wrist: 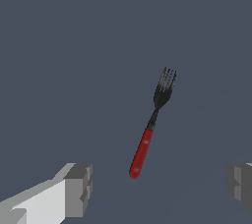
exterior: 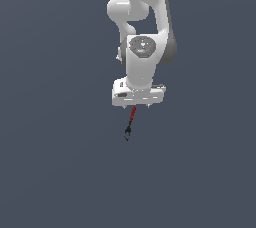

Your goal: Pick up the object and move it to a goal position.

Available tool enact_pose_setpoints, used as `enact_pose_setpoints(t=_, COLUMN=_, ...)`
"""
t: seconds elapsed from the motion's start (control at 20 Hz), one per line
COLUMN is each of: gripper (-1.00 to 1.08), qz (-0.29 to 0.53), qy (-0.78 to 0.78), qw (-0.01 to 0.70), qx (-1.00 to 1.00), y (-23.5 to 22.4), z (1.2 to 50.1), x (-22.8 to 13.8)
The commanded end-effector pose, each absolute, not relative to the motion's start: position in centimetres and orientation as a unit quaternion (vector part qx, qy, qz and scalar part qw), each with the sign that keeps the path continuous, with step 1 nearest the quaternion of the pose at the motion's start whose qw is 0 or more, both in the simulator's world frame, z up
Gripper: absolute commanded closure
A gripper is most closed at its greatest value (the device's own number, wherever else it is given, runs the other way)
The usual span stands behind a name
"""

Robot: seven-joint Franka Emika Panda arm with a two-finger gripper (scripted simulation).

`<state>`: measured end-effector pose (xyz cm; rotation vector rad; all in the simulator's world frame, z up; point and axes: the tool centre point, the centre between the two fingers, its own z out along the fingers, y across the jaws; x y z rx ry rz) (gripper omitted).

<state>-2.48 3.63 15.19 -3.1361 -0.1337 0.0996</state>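
The object is a small fork with a red handle and a black pronged head. In the exterior view the fork (exterior: 130, 124) lies on the grey floor just below the white gripper (exterior: 137, 106), its red end partly under the hand. In the wrist view the fork (wrist: 150, 132) lies between and ahead of the two grey fingertips (wrist: 78, 188), untouched. The jaws stand wide apart and hold nothing. The gripper (wrist: 160, 186) hovers above the handle end.
A plain dark grey floor (exterior: 50, 172) fills both views. The white arm (exterior: 142, 17) rises behind the gripper toward the top of the exterior view. No goal marker shows.
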Motion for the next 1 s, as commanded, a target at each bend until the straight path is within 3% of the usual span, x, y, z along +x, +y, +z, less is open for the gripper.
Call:
enact_pose_setpoints(t=0.0, gripper=-0.92, qz=0.032, qy=-0.043, qw=0.001, qx=-0.999, y=3.6, z=15.2, x=-2.5)
enact_pose_setpoints(t=0.95, gripper=-0.92, qz=0.03, qy=0.0, qw=0.008, qx=-1.0, y=1.8, z=14.1, x=-2.3)
